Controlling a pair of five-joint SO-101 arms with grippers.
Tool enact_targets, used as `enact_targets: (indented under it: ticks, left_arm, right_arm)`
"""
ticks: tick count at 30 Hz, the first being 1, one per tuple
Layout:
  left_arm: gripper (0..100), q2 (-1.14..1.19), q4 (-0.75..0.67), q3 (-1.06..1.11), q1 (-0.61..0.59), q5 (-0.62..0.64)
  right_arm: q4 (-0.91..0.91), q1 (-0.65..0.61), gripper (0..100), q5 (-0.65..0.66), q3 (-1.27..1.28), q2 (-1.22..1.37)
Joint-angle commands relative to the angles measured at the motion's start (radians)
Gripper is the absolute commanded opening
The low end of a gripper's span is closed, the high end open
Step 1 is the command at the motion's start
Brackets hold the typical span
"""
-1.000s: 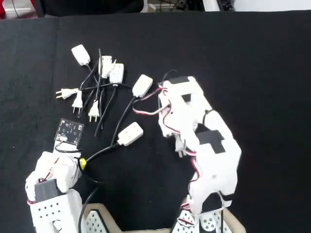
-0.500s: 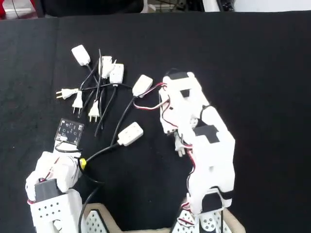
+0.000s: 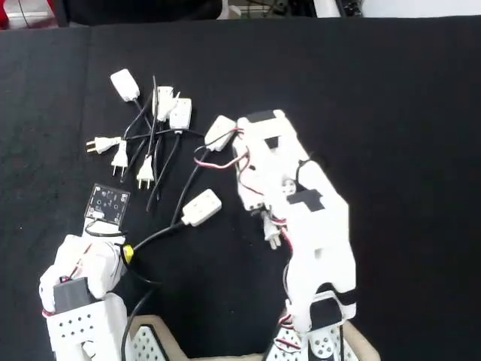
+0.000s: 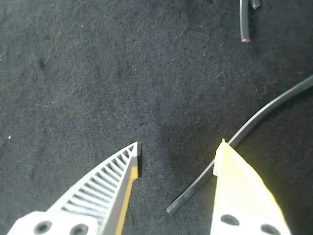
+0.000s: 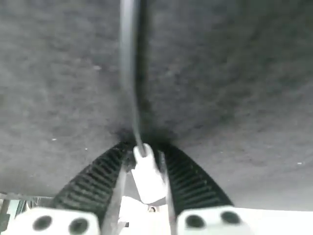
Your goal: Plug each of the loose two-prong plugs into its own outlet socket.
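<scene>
Here, our right gripper (image 5: 144,148) clamps a small white plastic connector block (image 5: 148,178) by its sides. We judge it light and rigid, trailing a floppy black cord (image 5: 128,73). Our left gripper (image 4: 179,143) gapes.

Robotics lab bench. Black cloth-covered table (image 3: 406,113); left arm (image 3: 79,282) lower left, right arm (image 3: 301,218) centre, both with exposed wiring; bare circuit board (image 3: 107,203); loose plugs (image 3: 120,156); red object (image 3: 30,13) upper left.
</scene>
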Motion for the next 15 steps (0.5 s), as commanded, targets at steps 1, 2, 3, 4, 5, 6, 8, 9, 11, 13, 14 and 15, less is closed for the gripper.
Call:
enact_targets:
  ticks: [1,2,3,4,5,6,8,9,11,13,14,15]
  left_arm:
    - [25,-0.003,0.011,-0.007,0.007,-0.009]
    - [25,-0.003,0.011,-0.007,0.007,-0.009]
    - [25,-0.003,0.011,-0.007,0.007,-0.009]
    - [25,-0.003,0.011,-0.007,0.007,-0.009]
    - [25,-0.003,0.011,-0.007,0.007,-0.009]
    - [25,-0.003,0.011,-0.007,0.007,-0.009]
    - [25,-0.003,0.011,-0.007,0.007,-0.009]
    - [25,-0.003,0.011,-0.007,0.007,-0.009]
    - [25,-0.003,0.011,-0.007,0.007,-0.009]
    - [25,-0.003,0.011,-0.007,0.007,-0.009]
    - [25,-0.003,0.011,-0.007,0.007,-0.009]
    - [25,-0.003,0.011,-0.007,0.007,-0.009]
  right_arm:
    - [-0.002,-0.066,16.1,-0.041,-0.018,0.062]
    - [0.0,-0.069,16.5,-0.043,-0.018,0.068]
    - [0.0,-0.071,14.7,-0.044,-0.019,0.07]
    - [-0.006,-0.072,10.7,-0.046,-0.019,0.074]
    - [-0.014,-0.072,6.0,-0.04,-0.019,0.076]
    - [-0.031,-0.074,2.5,-0.04,-0.012,0.073]
    - [-0.037,-0.068,1.6,-0.04,-0.016,0.073]
    - [-0.034,-0.068,1.5,-0.04,-0.018,0.071]
    - [-0.003,-0.068,1.5,-0.015,-0.022,0.071]
    - [0.026,-0.066,1.3,0.017,-0.031,0.071]
    - [0.031,-0.06,1.2,0.025,-0.028,0.071]
    - [0.031,-0.054,1.2,0.026,-0.025,0.071]
